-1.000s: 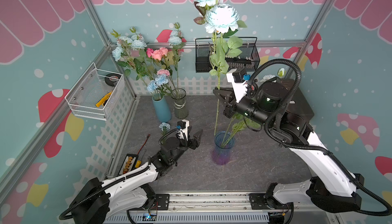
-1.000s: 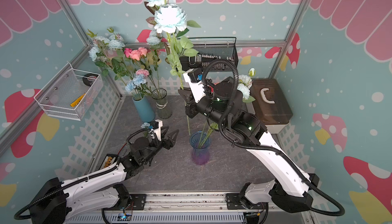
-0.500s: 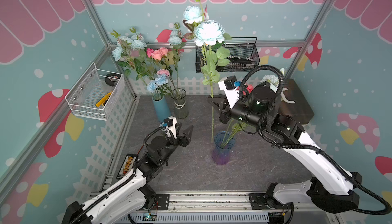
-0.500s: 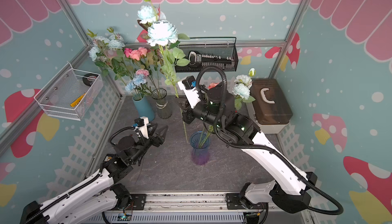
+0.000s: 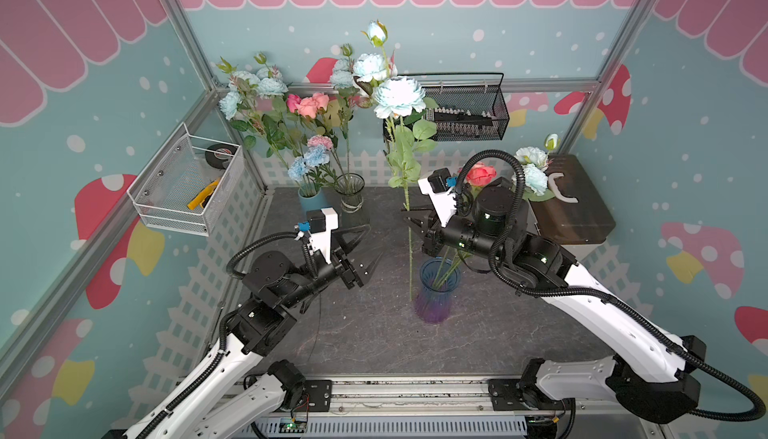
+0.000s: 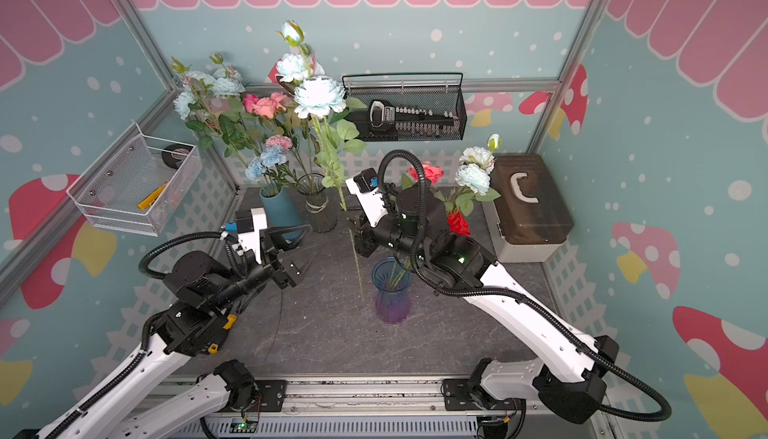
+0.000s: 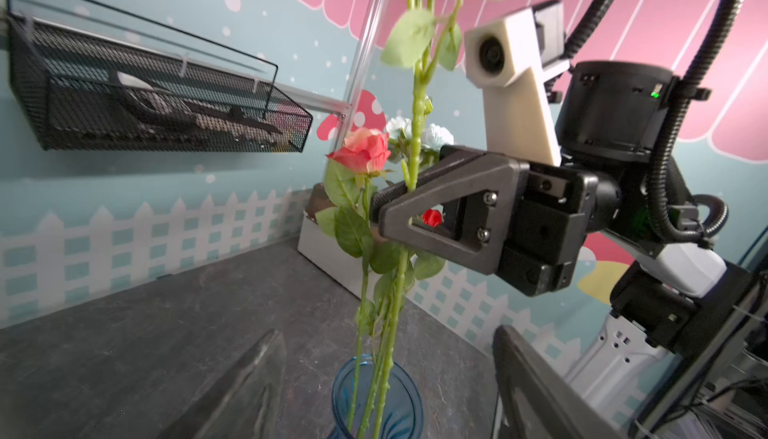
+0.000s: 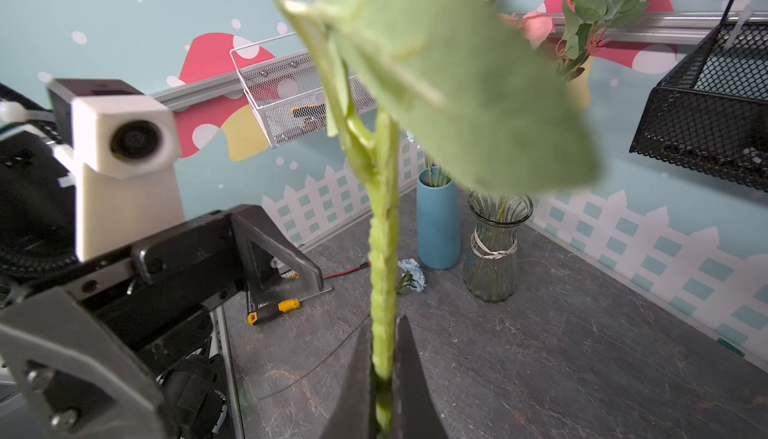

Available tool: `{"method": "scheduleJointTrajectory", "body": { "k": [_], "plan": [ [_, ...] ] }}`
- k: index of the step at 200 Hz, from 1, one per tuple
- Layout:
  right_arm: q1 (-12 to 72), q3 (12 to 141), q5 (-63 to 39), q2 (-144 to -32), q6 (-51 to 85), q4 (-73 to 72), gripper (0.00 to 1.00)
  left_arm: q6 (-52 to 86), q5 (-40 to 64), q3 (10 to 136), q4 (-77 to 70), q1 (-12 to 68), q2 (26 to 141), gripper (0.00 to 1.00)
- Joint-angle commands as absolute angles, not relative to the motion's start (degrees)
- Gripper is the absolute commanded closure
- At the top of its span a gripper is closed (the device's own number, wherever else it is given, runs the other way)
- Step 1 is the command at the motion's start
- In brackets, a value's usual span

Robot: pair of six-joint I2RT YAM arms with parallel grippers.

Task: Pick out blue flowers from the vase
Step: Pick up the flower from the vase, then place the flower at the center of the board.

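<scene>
My right gripper (image 5: 408, 216) (image 6: 350, 214) (image 8: 384, 374) is shut on the green stem (image 8: 383, 250) of a tall blue flower (image 5: 398, 96) (image 6: 319, 96). The stem hangs upright, and its lower end sits just outside the left side of the blue-purple glass vase (image 5: 434, 291) (image 6: 390, 291) (image 7: 376, 399). My left gripper (image 5: 372, 243) (image 6: 311, 241) (image 7: 386, 333) is open and empty, left of that stem and pointing at it. Two pale-blue blooms (image 5: 532, 167) (image 6: 473, 167), a coral rose (image 5: 480, 175) (image 7: 363, 152) and a red rose (image 6: 457, 223) remain in the vase.
A blue ceramic vase (image 5: 311, 200) and a clear glass vase (image 5: 350, 192) with mixed flowers stand at the back left. A black wire basket (image 5: 465, 113) and a white one (image 5: 187, 183) hang on the walls. A brown box (image 5: 569, 208) sits back right. A screwdriver (image 8: 274, 310) and a small blue bloom (image 8: 411, 275) lie on the table.
My right gripper has come down and to the left with the blue flower. My left arm has risen toward the stem and its jaws have opened wider.
</scene>
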State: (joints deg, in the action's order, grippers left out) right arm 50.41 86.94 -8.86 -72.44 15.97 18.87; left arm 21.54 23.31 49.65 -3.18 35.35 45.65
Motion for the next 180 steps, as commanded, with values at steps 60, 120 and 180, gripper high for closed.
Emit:
{"method": "scheduleJointTrajectory", "body": {
  "k": [60, 120, 180],
  "plan": [
    [50.7, 85.4, -17.5, -70.4, 18.4, 13.4, 1.0, 23.9, 36.5, 54.6, -6.2, 35.0, 54.2, 0.35],
    [50.0, 88.3, -23.9, -73.2, 18.1, 16.5, 1.0, 21.8, 37.8, 56.5, -2.2, 35.0, 53.8, 0.5],
    [50.0, 88.8, -26.2, -74.0, 18.4, 16.4, 1.0, 20.6, 36.5, 57.1, -0.1, 35.0, 53.4, 0.72]
  ]
}}
